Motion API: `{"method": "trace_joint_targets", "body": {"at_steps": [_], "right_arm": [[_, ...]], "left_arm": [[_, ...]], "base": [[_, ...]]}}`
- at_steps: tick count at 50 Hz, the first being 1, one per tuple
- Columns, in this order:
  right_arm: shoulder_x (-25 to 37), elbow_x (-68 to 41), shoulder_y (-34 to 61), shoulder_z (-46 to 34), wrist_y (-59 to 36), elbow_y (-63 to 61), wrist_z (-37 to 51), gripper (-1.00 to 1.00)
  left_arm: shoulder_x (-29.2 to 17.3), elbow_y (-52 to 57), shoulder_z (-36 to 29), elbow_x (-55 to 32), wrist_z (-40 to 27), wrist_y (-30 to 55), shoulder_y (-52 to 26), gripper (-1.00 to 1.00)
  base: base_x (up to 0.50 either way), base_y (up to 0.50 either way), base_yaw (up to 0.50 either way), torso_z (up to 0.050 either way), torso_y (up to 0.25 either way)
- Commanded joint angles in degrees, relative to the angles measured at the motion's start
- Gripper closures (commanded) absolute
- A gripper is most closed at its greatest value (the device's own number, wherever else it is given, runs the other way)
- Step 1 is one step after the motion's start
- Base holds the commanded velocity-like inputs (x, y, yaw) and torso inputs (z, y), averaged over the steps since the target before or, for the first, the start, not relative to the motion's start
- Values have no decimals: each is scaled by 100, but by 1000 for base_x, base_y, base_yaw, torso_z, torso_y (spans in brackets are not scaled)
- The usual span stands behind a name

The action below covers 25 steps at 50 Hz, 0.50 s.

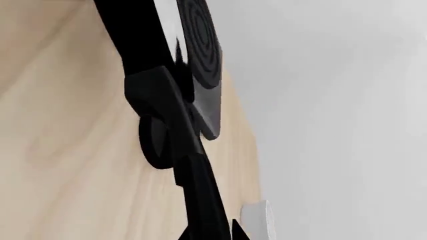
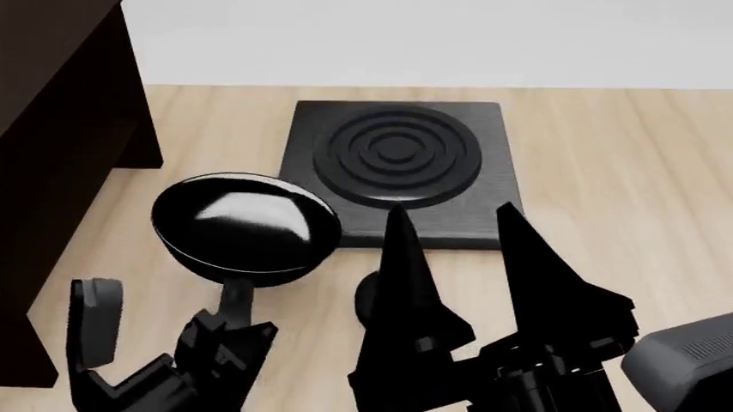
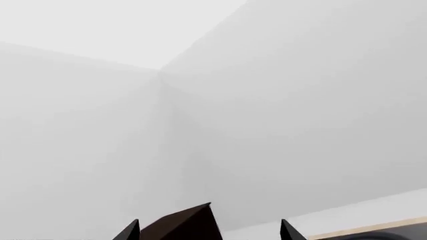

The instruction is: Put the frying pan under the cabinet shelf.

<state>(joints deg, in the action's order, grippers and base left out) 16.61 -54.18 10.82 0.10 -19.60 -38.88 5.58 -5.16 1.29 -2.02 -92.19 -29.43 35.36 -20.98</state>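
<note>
The pan (image 2: 245, 225) sits over the wooden table (image 2: 619, 172), left of centre, with its round bowl on the far side and its handle running straight back toward the robot, so its long axis lies near to far. The bowl's glossy inside shows a pale reflection, and its right rim is just beside the near left corner of the stove plate (image 2: 396, 167). The handle's near end disappears into the left gripper (image 2: 223, 339), which is clamped around it low in the head view. The shelf (image 2: 57, 146) stands at the far left, its dark boards well clear of the pan's bowl but close to it on the left. The right gripper (image 2: 481, 275) is in the middle foreground with its two pointed fingers spread wide and nothing between them, tips aimed toward the near edge of the stove plate. A small black knob (image 2: 369, 296) lies on the table just behind its left finger. The left wrist view shows the stove plate and the knob beside a dark handle; the right wrist view shows mostly pale wall.
</note>
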Motion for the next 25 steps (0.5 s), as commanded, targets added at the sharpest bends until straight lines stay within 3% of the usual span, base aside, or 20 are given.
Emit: {"method": "trace_joint_targets", "body": {"at_steps": [1, 12, 25], "right_arm": [[62, 95, -33, -19, 19, -64, 68, -100], [52, 181, -98, -141, 54, 18, -13, -100], [91, 158, -115, -198, 47, 21, 1, -100]], "left_arm": [[-11, -703, 374, -559, 799, -582, -19, 100], [-150, -1928, 423, -386, 1550, -836, -209, 100], [-308, -2173, 492, 11, 1817, -1338, -26, 100]], "base": [[0, 0, 0, 0, 0], [1, 0, 1, 0, 1], [0, 0, 3, 0, 0]]}}
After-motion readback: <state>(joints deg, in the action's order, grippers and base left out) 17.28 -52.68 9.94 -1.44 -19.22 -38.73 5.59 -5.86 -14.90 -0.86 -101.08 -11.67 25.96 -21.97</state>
